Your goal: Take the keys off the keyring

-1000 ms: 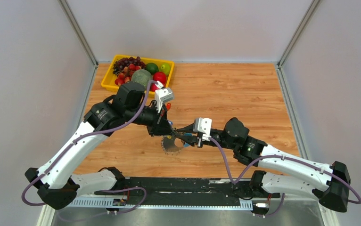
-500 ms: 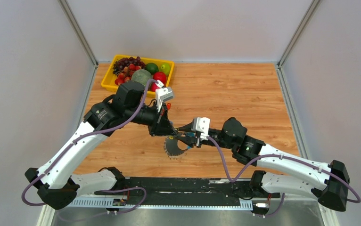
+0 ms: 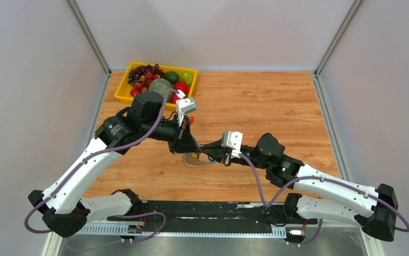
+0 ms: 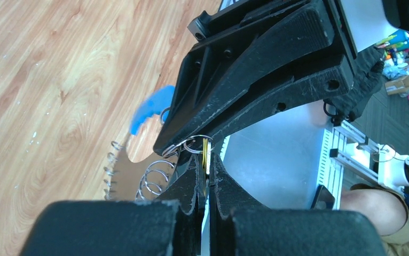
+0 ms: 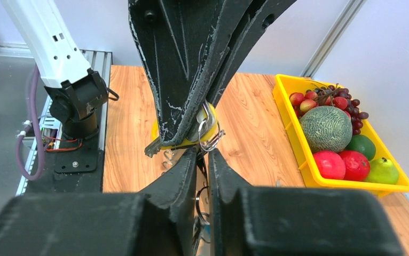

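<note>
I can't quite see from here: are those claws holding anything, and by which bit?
Both grip the keyring bunch between them: the left gripper pinches a yellow-capped key, the right gripper a small wire ring beside it.

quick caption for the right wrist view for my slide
Left gripper above and right gripper below pinch the keyring over the wooden table; fruit tray behind.

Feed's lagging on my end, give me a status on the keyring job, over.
Left gripper shut on a yellow-capped key; right gripper shut on the keyring, tip to tip. Keys bunched below. Fruit tray far back, not in the way.
</note>
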